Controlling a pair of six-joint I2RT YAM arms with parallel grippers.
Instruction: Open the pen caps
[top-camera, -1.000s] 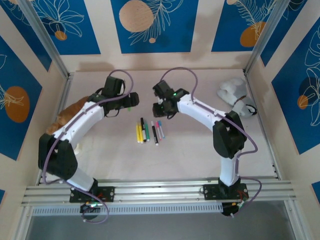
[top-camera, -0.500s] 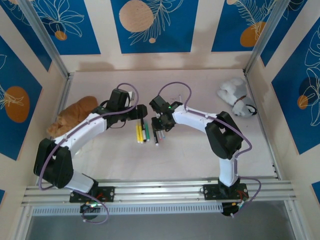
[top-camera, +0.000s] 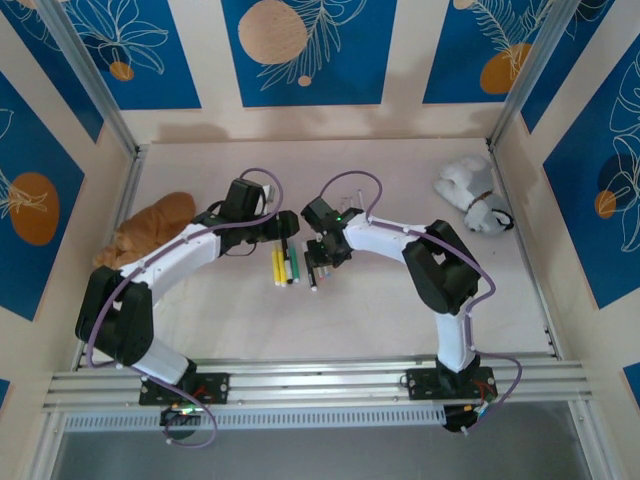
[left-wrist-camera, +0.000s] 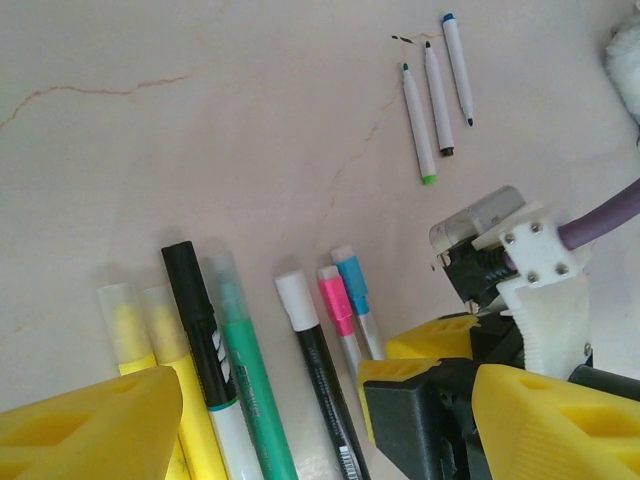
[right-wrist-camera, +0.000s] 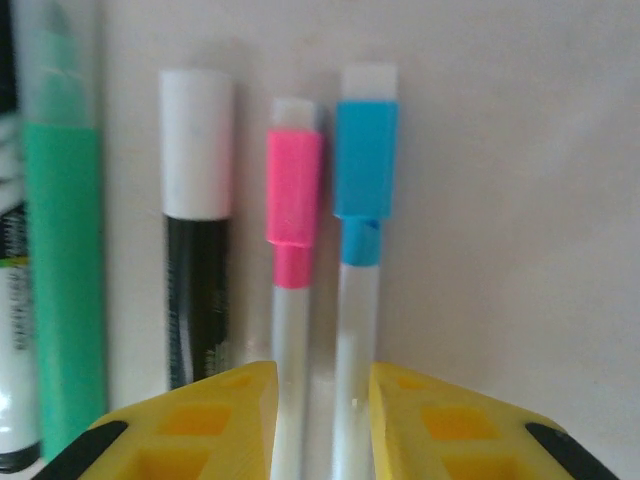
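A row of pens (top-camera: 287, 266) lies mid-table. In the left wrist view I see two yellow highlighters (left-wrist-camera: 130, 325), a black cap (left-wrist-camera: 186, 290), a green highlighter (left-wrist-camera: 240, 350), a white cap (left-wrist-camera: 297, 298), a pink cap (left-wrist-camera: 335, 298) and a blue cap (left-wrist-camera: 351, 280). My right gripper (right-wrist-camera: 320, 420) (top-camera: 320, 258) is low over the row's right end. It is narrowly open, its fingers astride the white bodies below the pink cap (right-wrist-camera: 295, 190) and the blue cap (right-wrist-camera: 365, 160). My left gripper (left-wrist-camera: 325, 405) (top-camera: 285, 230) hovers wide open over the row, holding nothing.
Three thin pens (left-wrist-camera: 435, 90) lie apart, farther back. An orange plush toy (top-camera: 150, 225) lies at the left wall and a white plush toy (top-camera: 470, 190) at the back right. My right gripper's body (left-wrist-camera: 500, 260) crowds the left wrist view.
Both arms have come down and inward onto the pen row. The right jaws have narrowed around the pink and blue pens. The left jaws have closed slightly.
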